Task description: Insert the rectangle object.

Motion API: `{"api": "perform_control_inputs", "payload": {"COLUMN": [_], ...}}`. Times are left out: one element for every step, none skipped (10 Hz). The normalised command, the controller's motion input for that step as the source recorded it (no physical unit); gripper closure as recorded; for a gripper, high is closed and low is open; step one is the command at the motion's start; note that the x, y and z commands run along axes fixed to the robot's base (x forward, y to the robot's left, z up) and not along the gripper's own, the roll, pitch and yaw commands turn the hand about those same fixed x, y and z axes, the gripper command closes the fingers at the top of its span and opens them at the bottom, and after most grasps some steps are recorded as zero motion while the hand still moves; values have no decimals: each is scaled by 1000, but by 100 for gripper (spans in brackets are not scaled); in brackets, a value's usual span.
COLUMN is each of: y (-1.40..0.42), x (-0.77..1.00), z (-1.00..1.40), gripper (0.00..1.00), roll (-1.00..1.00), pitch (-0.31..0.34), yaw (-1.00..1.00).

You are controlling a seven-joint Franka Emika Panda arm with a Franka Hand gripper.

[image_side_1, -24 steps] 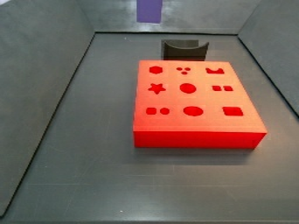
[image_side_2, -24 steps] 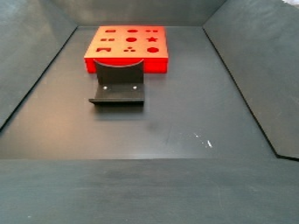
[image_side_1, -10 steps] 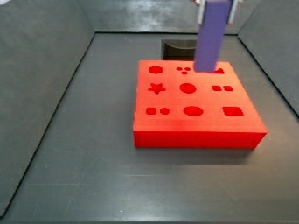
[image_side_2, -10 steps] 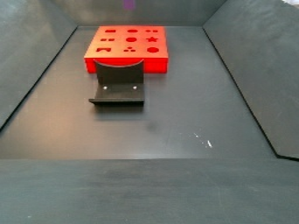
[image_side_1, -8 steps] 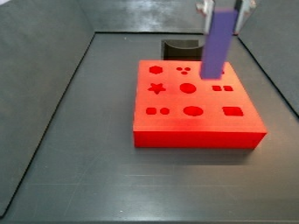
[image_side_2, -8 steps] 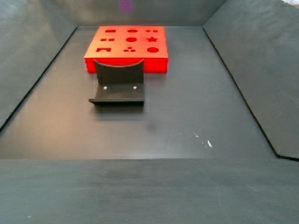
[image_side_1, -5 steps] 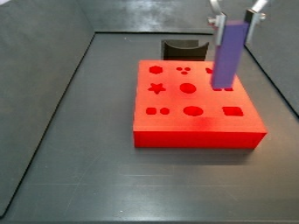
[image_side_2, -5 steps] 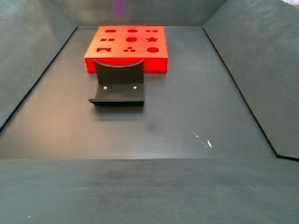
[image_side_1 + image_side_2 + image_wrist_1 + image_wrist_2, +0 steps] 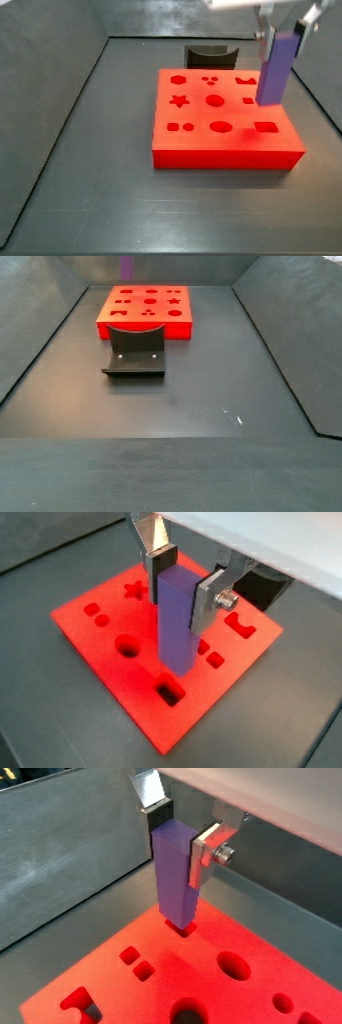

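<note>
- The gripper (image 9: 183, 580) is closed on the upper part of the bar (image 9: 177, 622); its silver fingers (image 9: 210, 600) press the bar's two opposite faces, and the bar hangs upright, lower end free.
- In both wrist views the bar's lower end is above the red block (image 9: 100, 637), apart from it, near the rectangular hole (image 9: 170, 693); whether the two line up cannot be told.
- The bar looks stiff and straight, with flat, smooth faces. It is probably light, since a hold near its top keeps it vertical with no visible tilt.
- Flat pads on flat faces suit it well. Smoothness is the risk: if the tip catches the hole's edge, the bar may slide up between the pads or pivot.
- The high hold leaves most of the length free to go into the hole, though it gives the tip leverage to swing; a slow, square descent seems wise.
- In a side view the bar (image 9: 278, 66) hangs over the block's (image 9: 225, 150) right part, with the hole (image 9: 266, 127) below it.
- Beyond the block, the fixture (image 9: 209, 53) stands on the worktop (image 9: 94, 200), untouched.
</note>
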Motion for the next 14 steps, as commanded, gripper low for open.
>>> {"api": "perform_control_inputs", "payload": {"y": [-500,-500,-151,11,149,83,0,-49,-126,-131,-97,0,151,194], "x": [483,357,457,574,589,397,120,34,123,117,14,-40,-166,-91], "z": [-374,-377,-186,0,-17,-80,-180,-171,-191,-223,-240,-214,-151,-6], "gripper": [100,100,100,100,100,100,100,100,100,100,100,100,100,100], "roll": [406,347,167,73,74,139,173,101,87,87,86,79,49,0], "pitch": [149,189,120,67,66,80,94,74,60,51,50,46,60,49], "yaw": [0,-74,-146,-106,-57,-54,0,0,0,0,0,-43,-131,-97]}}
